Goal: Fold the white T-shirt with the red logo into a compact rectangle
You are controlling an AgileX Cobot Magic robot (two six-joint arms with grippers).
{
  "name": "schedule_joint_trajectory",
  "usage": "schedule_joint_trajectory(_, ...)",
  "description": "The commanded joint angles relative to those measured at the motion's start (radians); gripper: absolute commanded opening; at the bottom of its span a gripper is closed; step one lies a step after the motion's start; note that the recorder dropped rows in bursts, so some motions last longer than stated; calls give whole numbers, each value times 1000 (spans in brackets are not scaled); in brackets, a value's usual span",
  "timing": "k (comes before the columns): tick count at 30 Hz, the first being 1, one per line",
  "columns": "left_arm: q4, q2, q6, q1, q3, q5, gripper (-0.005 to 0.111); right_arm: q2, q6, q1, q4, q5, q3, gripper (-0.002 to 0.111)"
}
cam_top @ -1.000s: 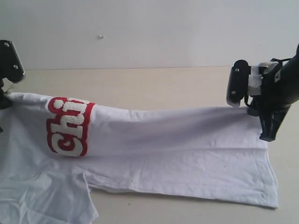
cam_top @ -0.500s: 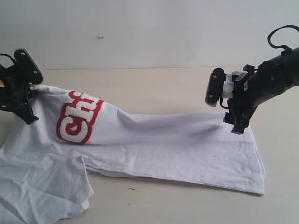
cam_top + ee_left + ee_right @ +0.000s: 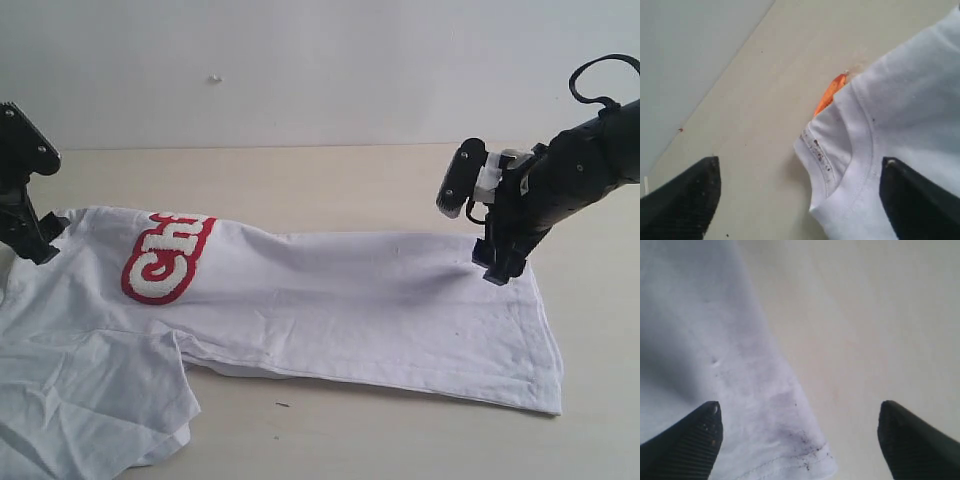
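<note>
The white T-shirt [image 3: 330, 300] lies on the table, folded over lengthwise, with one sleeve spread at the front left. Only part of the red logo [image 3: 165, 260] shows, at the fold near the left end. My left gripper [image 3: 35, 242] hangs open just off the shirt's neck end; in the left wrist view [image 3: 800, 165] the ribbed collar [image 3: 860, 155] and orange tag [image 3: 830, 95] lie between its wide-apart fingers, untouched. My right gripper [image 3: 497, 270] stands open over the hem end. The hem corner [image 3: 790, 450] lies below its spread fingers [image 3: 695, 440].
The pale wooden table [image 3: 330, 180] runs back to a white wall [image 3: 320, 70]. The loose sleeve [image 3: 90, 410] reaches the front left edge of the view. Bare tabletop shows behind the shirt and to the right of the hem.
Both grippers carried the shirt's lifted far edge inward, then let it go. The cloth now lies flat, and the left gripper has drawn back to the left.
</note>
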Motion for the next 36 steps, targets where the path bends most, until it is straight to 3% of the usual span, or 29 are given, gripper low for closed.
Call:
schedule_joint_trajectory(1,-16,-32,-12,1,4,33,88,-18,116,2,0,6,-7,81)
schedule_joint_trajectory(8,-16,-79,-145,-1,4,227,88,-64,352,2,46,7,-7,76)
schedule_joint_trajectory(13,-16,-79,-189,-1,4,384,81,-68,350,2,133,104,-7,29)
schedule_joint_trajectory(15,-16,-81,-233,-1,4,408,67,-68,350,2,175,135,-7,11)
schedule_joint_trajectory(17,-16,-85,-259,-1,4,424,48,-68,345,2,227,163,-7,0)
schedule_joint_trajectory(21,-16,-90,-355,-1,4,453,3,-68,286,2,353,259,-7,0)
schedule_joint_trajectory(27,-38,-90,-369,-57,4,602,0,-62,96,2,603,413,-7,0)
schedule_joint_trajectory(36,-49,-88,-367,-218,4,744,0,70,102,2,569,346,-5,0)
